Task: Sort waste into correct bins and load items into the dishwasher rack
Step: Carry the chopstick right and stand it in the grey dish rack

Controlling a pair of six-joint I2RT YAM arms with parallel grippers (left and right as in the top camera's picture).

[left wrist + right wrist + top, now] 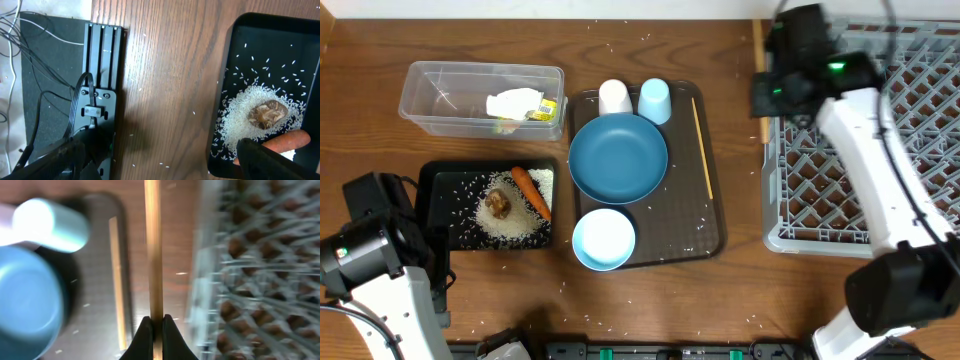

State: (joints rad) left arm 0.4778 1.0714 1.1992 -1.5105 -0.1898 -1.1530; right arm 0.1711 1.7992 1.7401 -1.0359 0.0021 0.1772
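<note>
Dark brown serving tray [670,230]: large blue round plate [617,157] centre, white cup [614,97] and light-blue cup [654,100] at far edge (side by side), thin wooden chopstick [701,145] along right edge, light-blue bowl [604,239] at near-left corner.

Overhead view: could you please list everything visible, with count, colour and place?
rack: one, grey, right side.
serving tray: one, dark brown, centre.
plate: one, blue, on serving tray.
bowl: one, light blue, white inside, serving tray's front.
white cup: one, serving tray's back.
light-blue cup: one, beside white cup.
chopsticks: two, wooden; one on serving tray, one held beside rack.
clear container: one, back left.
wrapper: one, white-yellow-green, in clear container.
black tray: one, front left.
rice: white heap, in black tray.
lump: one, brown, on rice.
carrot: one, orange, in black tray.
left gripper: open, beside black tray.
right gripper: shut on one chopstick.
</note>
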